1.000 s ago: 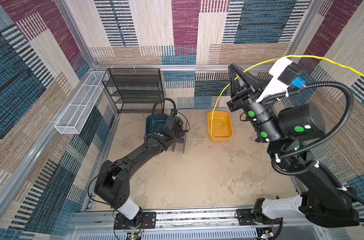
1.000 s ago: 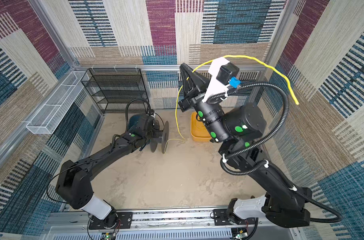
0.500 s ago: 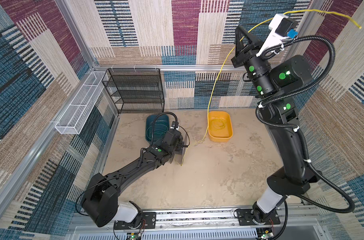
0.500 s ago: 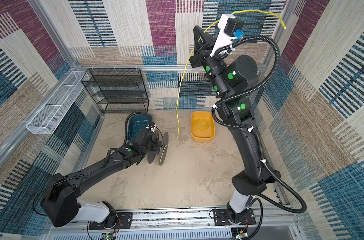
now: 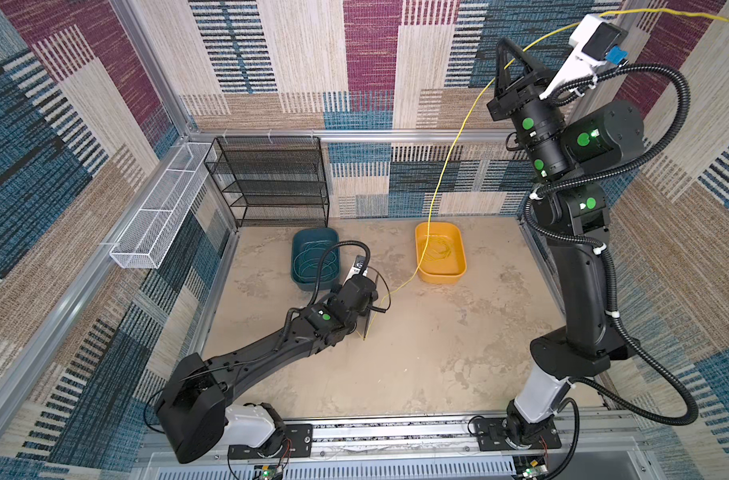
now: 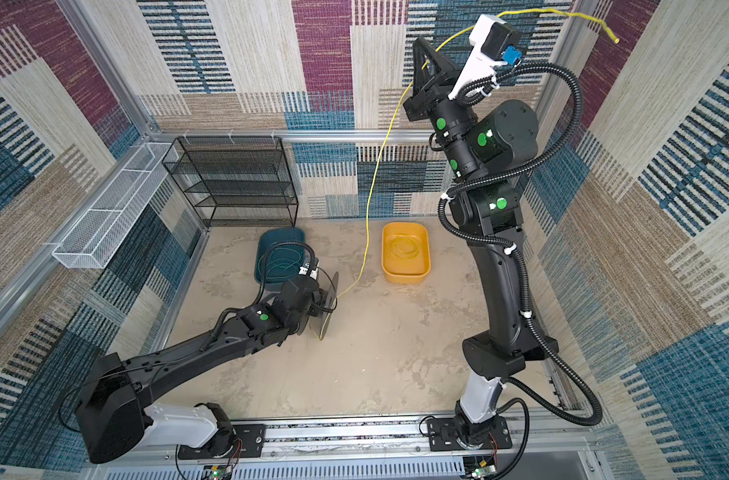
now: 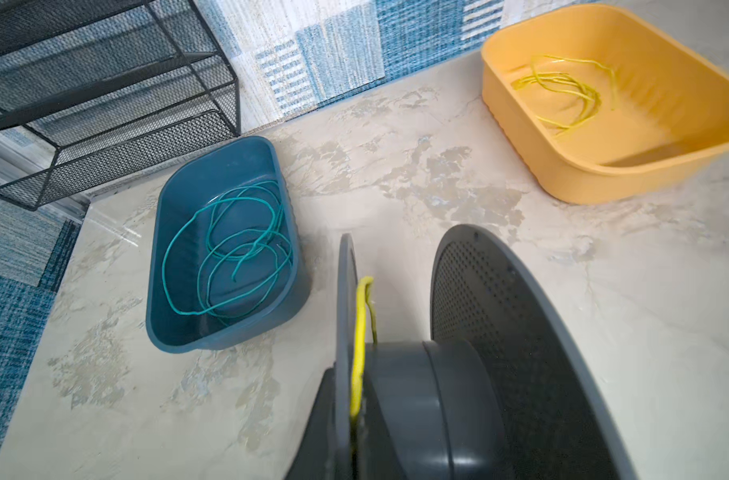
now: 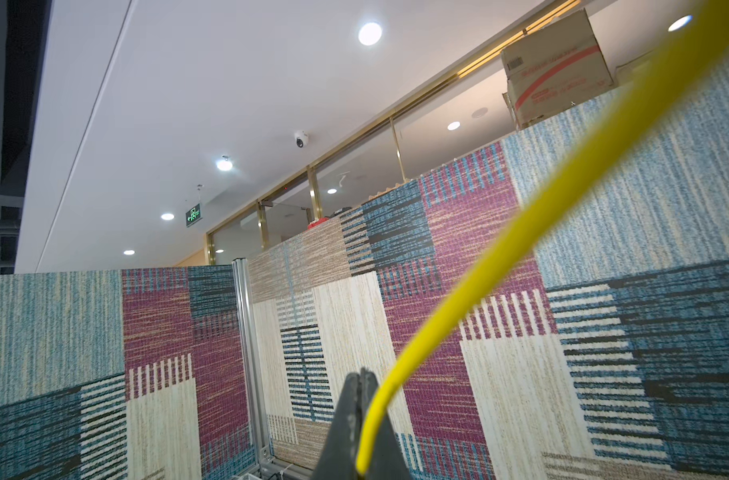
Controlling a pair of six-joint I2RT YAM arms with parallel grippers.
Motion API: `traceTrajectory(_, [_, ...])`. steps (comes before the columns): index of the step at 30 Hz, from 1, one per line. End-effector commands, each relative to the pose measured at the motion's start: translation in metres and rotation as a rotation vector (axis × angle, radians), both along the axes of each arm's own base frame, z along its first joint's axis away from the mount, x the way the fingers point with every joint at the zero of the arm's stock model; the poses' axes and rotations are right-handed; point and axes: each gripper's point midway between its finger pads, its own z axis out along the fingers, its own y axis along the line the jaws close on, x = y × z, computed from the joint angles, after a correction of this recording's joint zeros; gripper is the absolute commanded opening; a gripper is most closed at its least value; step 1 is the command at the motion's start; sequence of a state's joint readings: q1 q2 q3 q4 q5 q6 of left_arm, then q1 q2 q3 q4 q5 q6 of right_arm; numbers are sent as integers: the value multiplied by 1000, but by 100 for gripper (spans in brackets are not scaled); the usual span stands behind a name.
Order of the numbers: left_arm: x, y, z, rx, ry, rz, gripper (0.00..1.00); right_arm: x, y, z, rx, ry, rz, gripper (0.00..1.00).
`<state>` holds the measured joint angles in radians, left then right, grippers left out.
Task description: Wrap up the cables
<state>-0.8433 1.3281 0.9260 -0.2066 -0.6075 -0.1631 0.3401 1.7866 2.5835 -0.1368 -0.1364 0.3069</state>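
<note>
A thin yellow cable (image 5: 450, 166) (image 6: 373, 178) rises from a dark grey spool (image 5: 370, 305) (image 6: 328, 301) low over the table to my right gripper (image 5: 503, 50) (image 6: 422, 52). That gripper is high by the back wall and shut on the cable (image 8: 479, 270). The free end trails off to the upper right. My left gripper (image 5: 360, 297) is shut on the spool's flange, and its fingers show on either side of it. One turn of cable (image 7: 358, 357) lies against the flange. More yellow cable (image 5: 437, 249) (image 7: 562, 91) sits looped in a yellow tub (image 5: 439, 279) (image 7: 604, 183).
A blue tub (image 5: 313, 286) (image 7: 213, 336) holding a green cable (image 7: 230, 249) stands just behind the spool. A black mesh shelf (image 5: 271, 183) is against the back wall. A white wire basket (image 5: 159, 212) hangs on the left wall.
My right arm moved, already high, towards the back wall and slightly up, drawing the cable along. The left gripper and spool moved slightly towards the front.
</note>
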Motion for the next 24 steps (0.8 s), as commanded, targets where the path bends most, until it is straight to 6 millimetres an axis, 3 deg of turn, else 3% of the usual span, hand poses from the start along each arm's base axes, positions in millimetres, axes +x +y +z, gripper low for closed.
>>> traceTrajectory(1, [-39, 24, -34, 243, 140, -45, 0, 4, -5, 3, 40, -14, 48, 0])
traceTrajectory(6, [-72, 22, -24, 393, 142, -104, 0, 28, -23, -6, 69, 20, 30, 0])
traceTrajectory(15, [-107, 38, 1, 366, 107, -181, 0, 53, -53, -17, 110, 69, -13, 0])
traceTrajectory(18, [-112, 48, 25, 305, 66, -191, 0, 72, -57, -35, 104, 119, -65, 0])
traceTrajectory(24, [-131, 82, 104, 106, -71, -224, 0, 121, -60, -90, 82, 258, -148, 0])
